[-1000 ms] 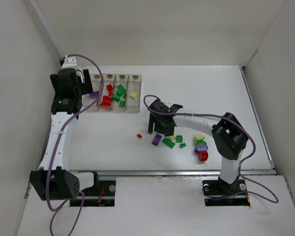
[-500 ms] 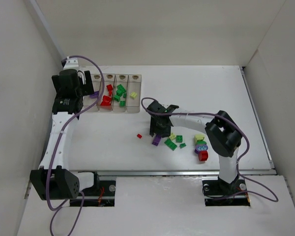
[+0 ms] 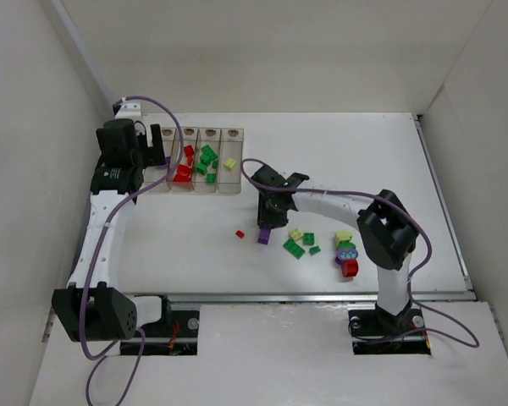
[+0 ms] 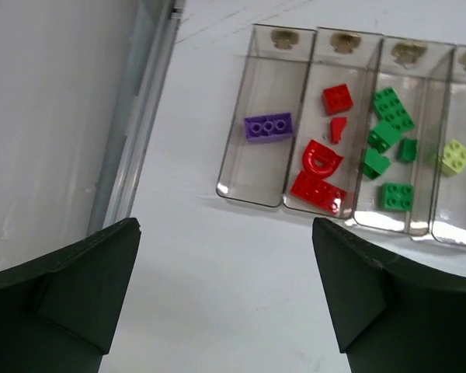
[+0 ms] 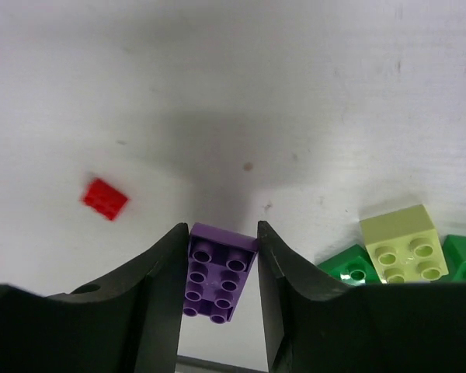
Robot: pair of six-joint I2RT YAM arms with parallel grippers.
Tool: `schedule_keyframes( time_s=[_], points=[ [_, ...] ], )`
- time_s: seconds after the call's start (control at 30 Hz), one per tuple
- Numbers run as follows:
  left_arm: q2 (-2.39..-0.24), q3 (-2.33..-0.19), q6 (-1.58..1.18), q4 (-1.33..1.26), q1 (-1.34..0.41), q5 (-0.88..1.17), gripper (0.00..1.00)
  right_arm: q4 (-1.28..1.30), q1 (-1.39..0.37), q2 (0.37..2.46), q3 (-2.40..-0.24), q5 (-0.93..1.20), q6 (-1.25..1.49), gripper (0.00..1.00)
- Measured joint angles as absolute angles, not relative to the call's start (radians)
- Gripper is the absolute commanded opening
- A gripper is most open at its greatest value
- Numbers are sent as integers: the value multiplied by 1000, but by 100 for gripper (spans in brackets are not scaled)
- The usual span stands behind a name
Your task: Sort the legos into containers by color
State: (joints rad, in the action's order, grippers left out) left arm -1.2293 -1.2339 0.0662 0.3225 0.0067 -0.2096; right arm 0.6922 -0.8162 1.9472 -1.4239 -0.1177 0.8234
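Right wrist view — a purple brick [image 5: 216, 280] is seen between the fingers of the right gripper [image 5: 221, 241], which are closed against its two long sides. Whether it is lifted off the table [image 5: 295, 93] cannot be told. The brick is judged light, rigid and smooth-walled, so it is best taken squarely across the flat sides, low and centred, lest it twist or pop out — it sits slightly askew. The left gripper [image 4: 225, 229] is held wide open and empty near the containers [image 4: 256, 167], whose leftmost bin holds another purple piece [image 4: 268, 127].
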Motion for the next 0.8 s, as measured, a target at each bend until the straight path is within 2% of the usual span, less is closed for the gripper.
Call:
schedule_keyframes(
  time_s=[0.23, 0.37, 0.6, 0.8],
  points=[
    [-1275, -1365, 251, 463, -46, 44, 90, 709, -719, 1892, -1761, -145, 746, 0],
    [-1250, -1423, 384, 502, -144, 212, 100, 647, -673, 1809, -1921, -207, 717, 0],
    [-1148, -1420, 339, 442, -282, 554, 100, 449, -677, 1659, -1898, -250, 727, 0],
    [-1245, -1420, 125, 310, -321, 767, 100, 373, -682, 1653, -1848, -256, 738, 0]
  ],
)
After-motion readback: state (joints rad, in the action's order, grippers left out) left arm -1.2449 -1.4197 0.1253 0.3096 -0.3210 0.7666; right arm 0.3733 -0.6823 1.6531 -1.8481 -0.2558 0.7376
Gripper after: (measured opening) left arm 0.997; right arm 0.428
